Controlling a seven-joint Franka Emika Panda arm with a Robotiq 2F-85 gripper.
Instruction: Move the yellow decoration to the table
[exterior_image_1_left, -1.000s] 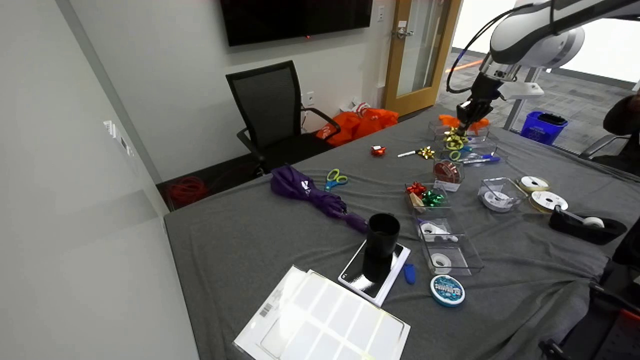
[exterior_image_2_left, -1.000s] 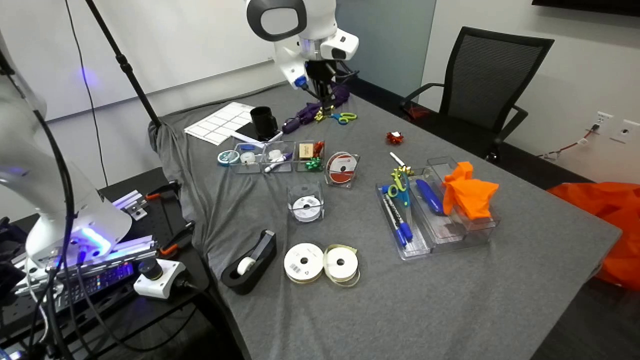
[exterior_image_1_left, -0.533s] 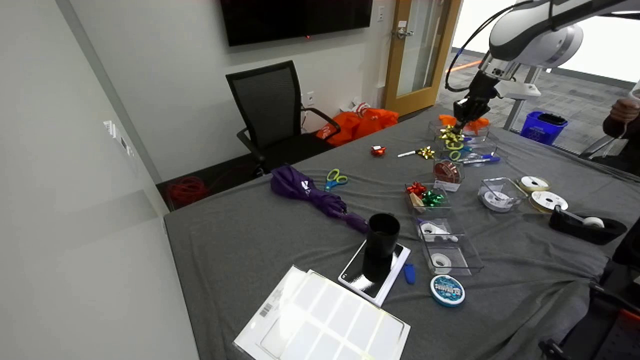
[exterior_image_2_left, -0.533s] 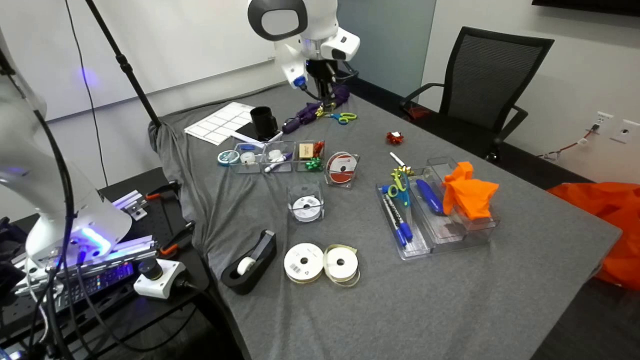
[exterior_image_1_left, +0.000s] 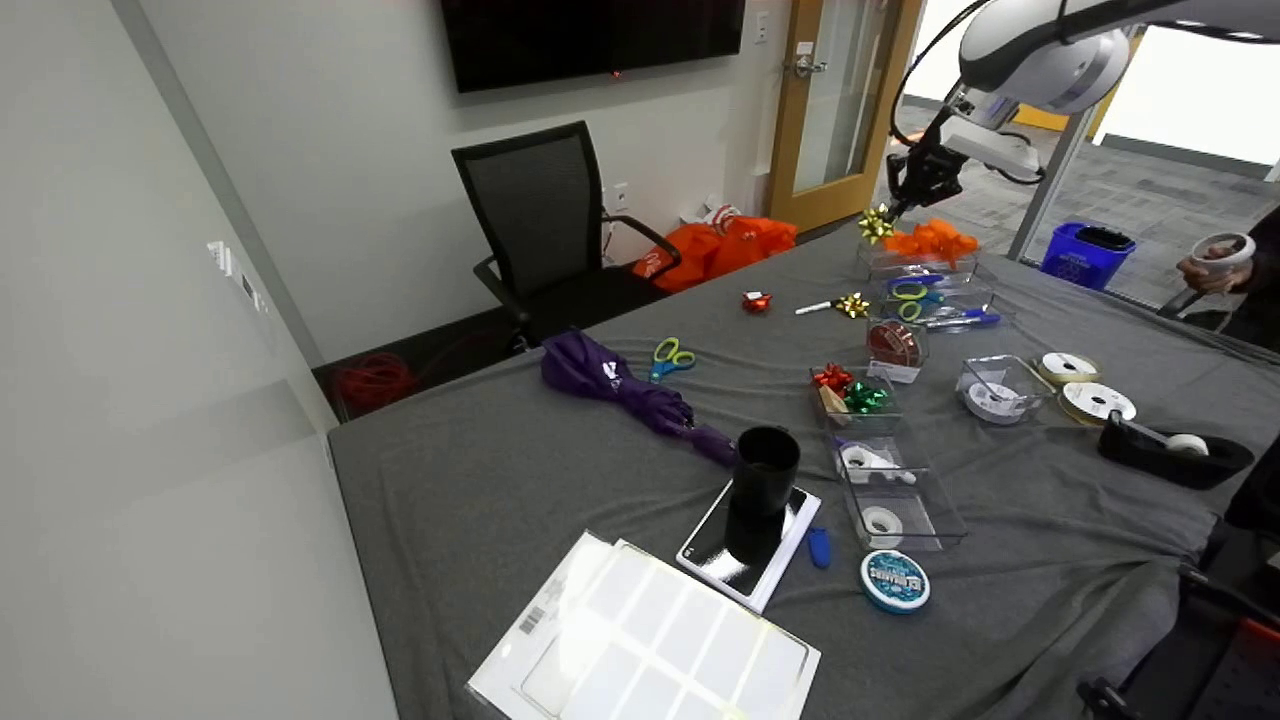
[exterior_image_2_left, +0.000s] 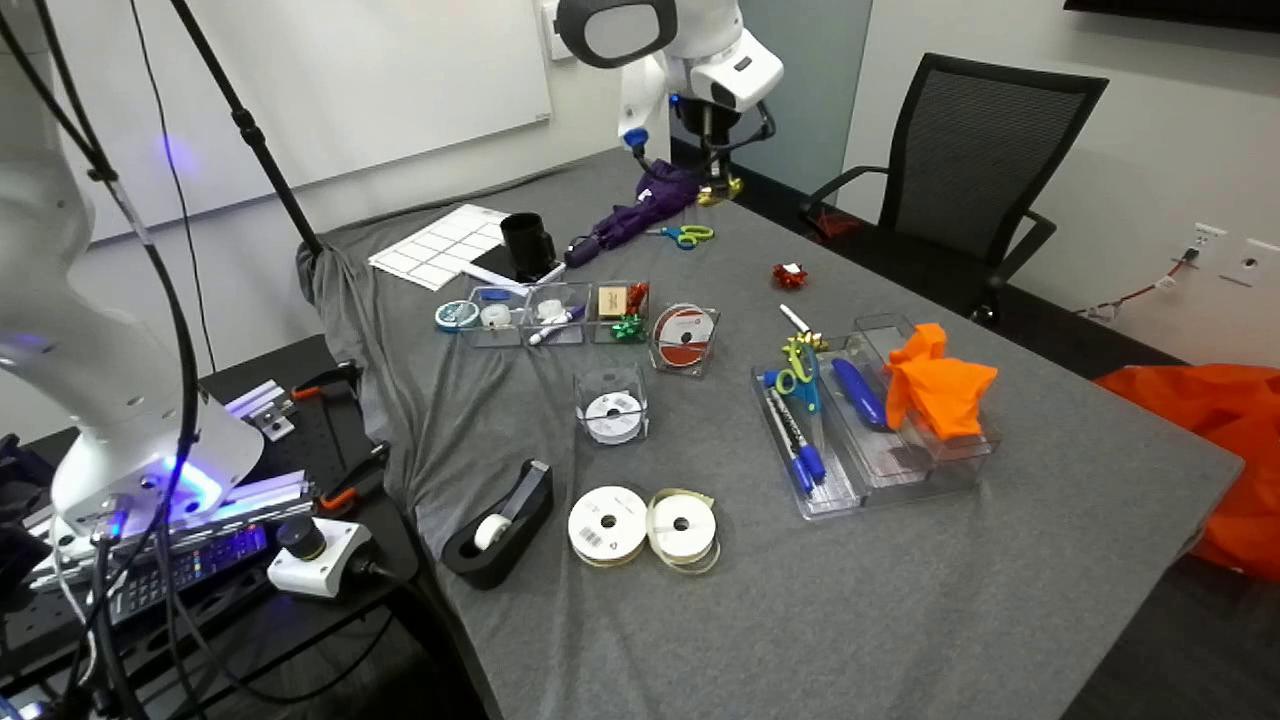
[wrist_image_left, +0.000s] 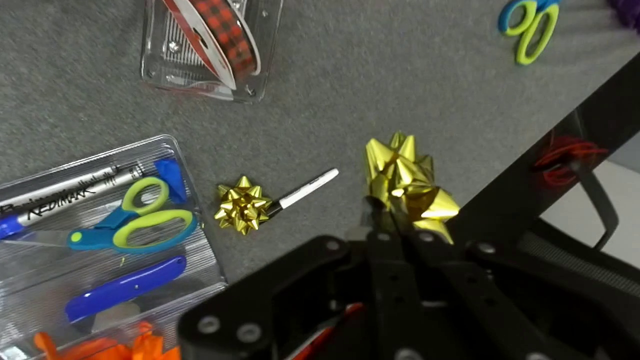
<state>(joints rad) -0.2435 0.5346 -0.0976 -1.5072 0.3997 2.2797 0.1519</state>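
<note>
The yellow decoration, a shiny gold bow, is pinched at the fingertips of my gripper in the wrist view. In both exterior views the bow hangs at my gripper above the far part of the table. The table is covered in dark grey cloth. The fingers are shut on the bow's side, and they hide part of it. A similar gold bow lies on the cloth by a white marker; it also shows in an exterior view.
A clear organizer holds scissors, pens and orange cloth. A red bow, purple umbrella, scissors, ribbon box and black mug stand about. An office chair is beside the table's edge.
My gripper has risen with the gold bow held and moved toward the table edge on the chair's side. A hand with a white ring-shaped object has come into view at the right.
</note>
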